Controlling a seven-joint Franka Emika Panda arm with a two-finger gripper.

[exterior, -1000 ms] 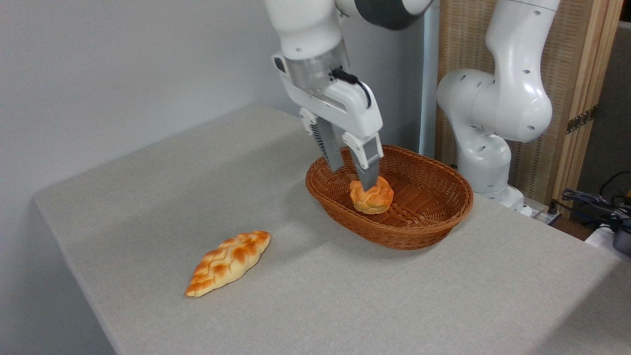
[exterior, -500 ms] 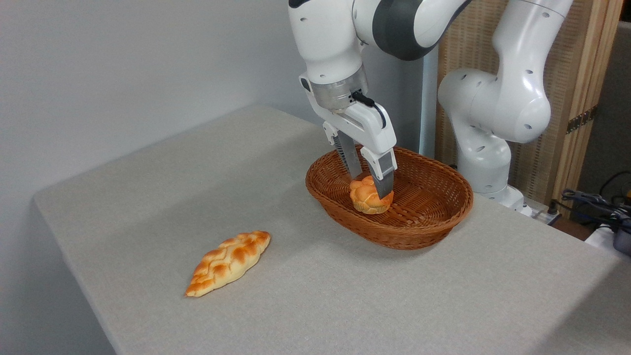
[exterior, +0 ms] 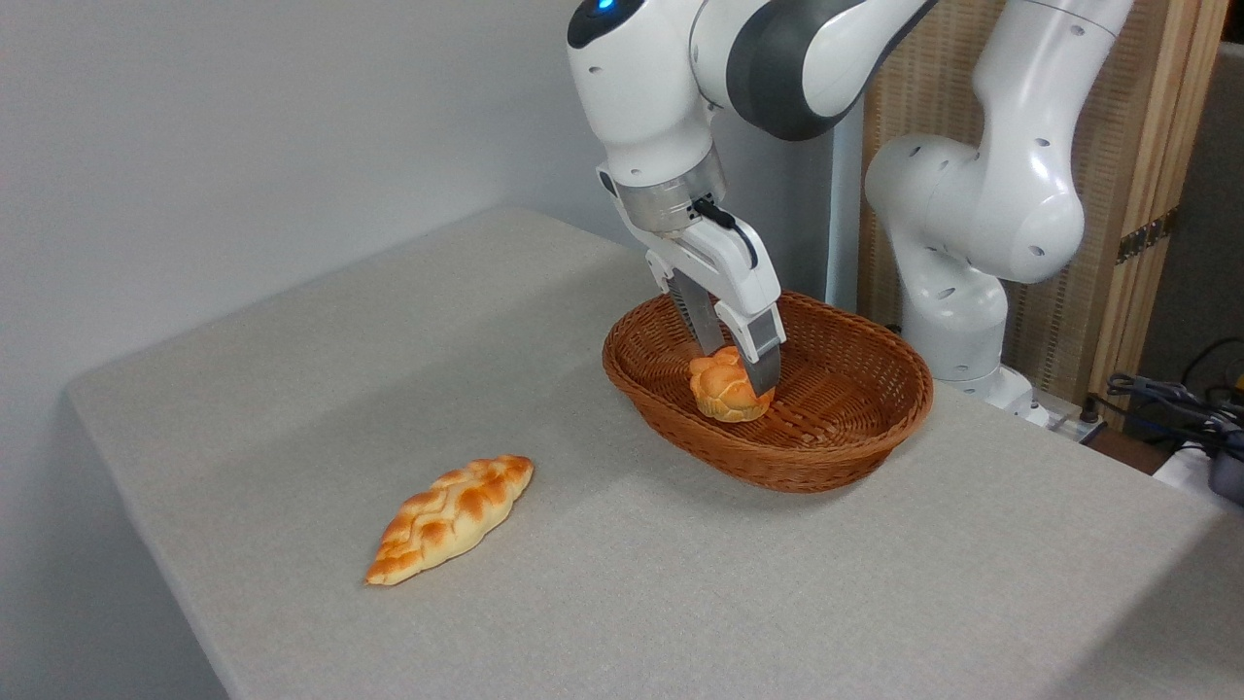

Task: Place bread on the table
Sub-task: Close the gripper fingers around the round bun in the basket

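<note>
Change since earlier frames: gripper (exterior: 739, 374) has come lower into the wicker basket (exterior: 846, 428) and shifted right, so its fingers now straddle the bread (exterior: 727, 389) rather than hanging above it.
Bread, location: inside the basket, toward its left end, apparently resting on the woven floor; not yet on the table (exterior: 680, 583).
Bread, description: small round golden-orange bun with a knotted top.
Gripper, state: jaws around the bun, one finger behind it and one at its right side; the near finger looks in contact, but whether the pinch is fully closed cannot be told from this view.
Arm: wrist tilted, reaching down from above the basket's rear rim.
Braided loaf (exterior: 450, 518): lying on the table well to the left of the basket, untouched, not the item in hand.
Task stage, judged: at the grasp, whether completed or not unclear; lift and transfer outstanding.
Meaning for task: the descent appears complete, so making sure of a firm grip and raising the bun clear of the rim comes next.
Risk, judged: a finger catching the weave, or the basket dragging along.
</note>
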